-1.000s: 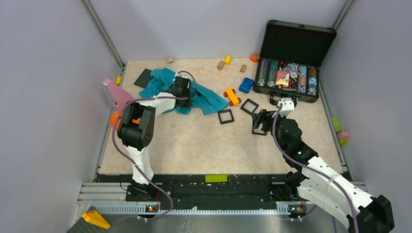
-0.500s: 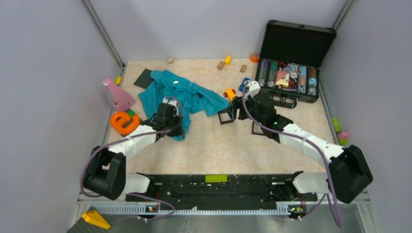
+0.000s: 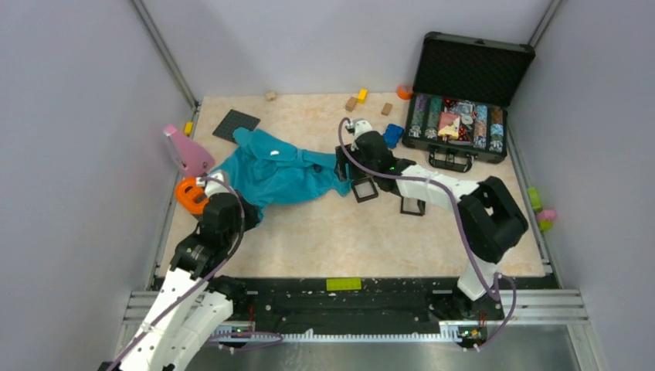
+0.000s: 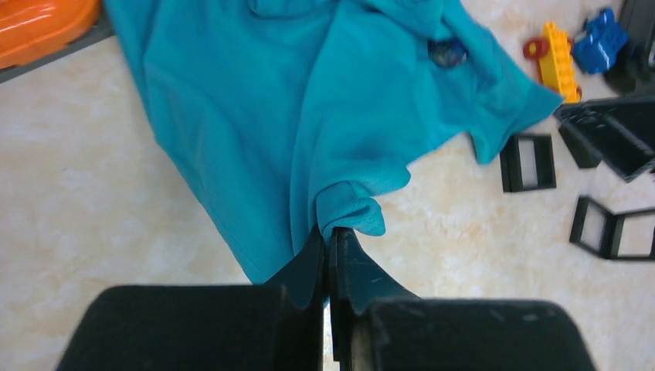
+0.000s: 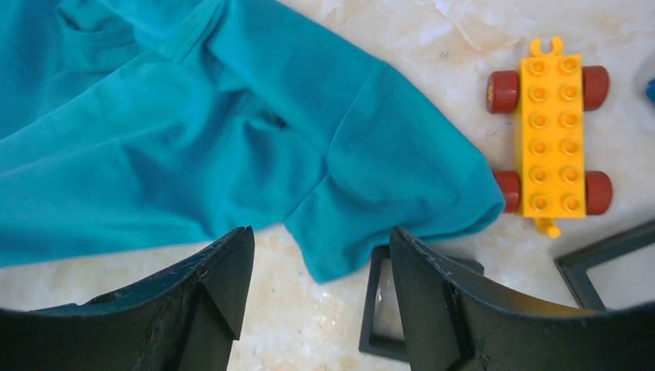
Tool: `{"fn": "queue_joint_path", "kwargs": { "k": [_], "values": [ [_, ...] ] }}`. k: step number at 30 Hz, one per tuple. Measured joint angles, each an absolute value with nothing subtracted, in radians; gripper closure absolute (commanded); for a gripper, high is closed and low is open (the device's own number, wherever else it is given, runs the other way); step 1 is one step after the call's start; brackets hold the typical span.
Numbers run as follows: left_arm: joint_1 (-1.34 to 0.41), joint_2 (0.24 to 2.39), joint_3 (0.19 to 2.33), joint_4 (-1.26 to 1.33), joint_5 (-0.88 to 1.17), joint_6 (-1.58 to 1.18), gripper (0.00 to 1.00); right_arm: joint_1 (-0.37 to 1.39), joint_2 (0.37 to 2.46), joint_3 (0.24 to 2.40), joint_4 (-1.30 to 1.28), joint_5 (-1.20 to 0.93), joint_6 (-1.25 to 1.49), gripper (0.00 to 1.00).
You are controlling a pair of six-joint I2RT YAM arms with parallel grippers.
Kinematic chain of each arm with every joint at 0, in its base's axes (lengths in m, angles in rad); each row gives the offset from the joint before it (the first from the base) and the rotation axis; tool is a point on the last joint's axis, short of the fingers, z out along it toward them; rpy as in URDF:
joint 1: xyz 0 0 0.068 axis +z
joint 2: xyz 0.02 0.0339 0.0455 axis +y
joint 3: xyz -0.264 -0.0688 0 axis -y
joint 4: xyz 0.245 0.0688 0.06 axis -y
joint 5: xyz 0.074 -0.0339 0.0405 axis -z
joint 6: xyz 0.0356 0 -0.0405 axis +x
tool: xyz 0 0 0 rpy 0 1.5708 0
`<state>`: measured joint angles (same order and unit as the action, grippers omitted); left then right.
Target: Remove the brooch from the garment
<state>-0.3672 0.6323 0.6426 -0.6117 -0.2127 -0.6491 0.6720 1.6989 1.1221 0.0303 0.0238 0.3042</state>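
Teal cloth was what my left tool (image 4: 328, 233) had clenched: a fold at the near hem of the garment (image 4: 255, 116), pinched tight between its fingers. The brooch (image 4: 446, 52) sat well apart from that grip, a small blue round piece up near the sleeve end, close to the yellow toy car (image 4: 556, 62). My right tool (image 5: 318, 236) hung spread wide over the sleeve's edge, grasping nothing, with a black frame (image 5: 378, 340) just beside one finger.

I judged the risks so. A harder pull from the left could bunch the cloth over the brooch and hide it. If the right tool dropped where it hung, it could catch only sleeve, or nip the frame with it. On so tiny a piece, an off-centre pinch might drag fabric across the worktop (image 4: 93, 201) instead of freeing the brooch.
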Motion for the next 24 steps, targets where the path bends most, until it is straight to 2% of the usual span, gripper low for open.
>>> {"fn": "queue_joint_path", "kwargs": {
  "k": [5, 6, 7, 9, 10, 11, 17, 24],
  "values": [
    [-0.368, 0.527, 0.657, -0.739, -0.385, -0.737, 1.00, 0.709, 1.834, 1.238, -0.020, 0.055, 0.273, 0.43],
    [-0.368, 0.514, 0.659, -0.755, -0.412, -0.739, 0.95, 0.712, 1.853, 1.253, -0.027, 0.053, 0.266, 0.46],
    [-0.367, 0.495, 0.659, -0.771, -0.433, -0.739, 0.82, 0.714, 1.868, 1.264, -0.035, 0.047, 0.259, 0.47],
    [-0.368, 0.462, 0.661, -0.780, -0.438, -0.728, 0.41, 0.716, 1.895, 1.291, -0.047, 0.019, 0.241, 0.46],
    [-0.368, 0.451, 0.663, -0.779, -0.432, -0.712, 0.27, 0.716, 1.903, 1.298, -0.051, 0.001, 0.234, 0.45],
    [-0.367, 0.445, 0.667, -0.778, -0.419, -0.694, 0.22, 0.716, 1.909, 1.306, -0.053, -0.018, 0.226, 0.45],
    [-0.368, 0.474, 0.709, -0.733, -0.302, -0.604, 0.19, 0.719, 1.922, 1.336, -0.047, -0.143, 0.177, 0.40],
    [-0.368, 0.755, 0.753, -0.588, -0.134, -0.540, 0.27, 0.743, 2.020, 1.451, -0.056, -0.178, 0.140, 0.43]
  ]
}}
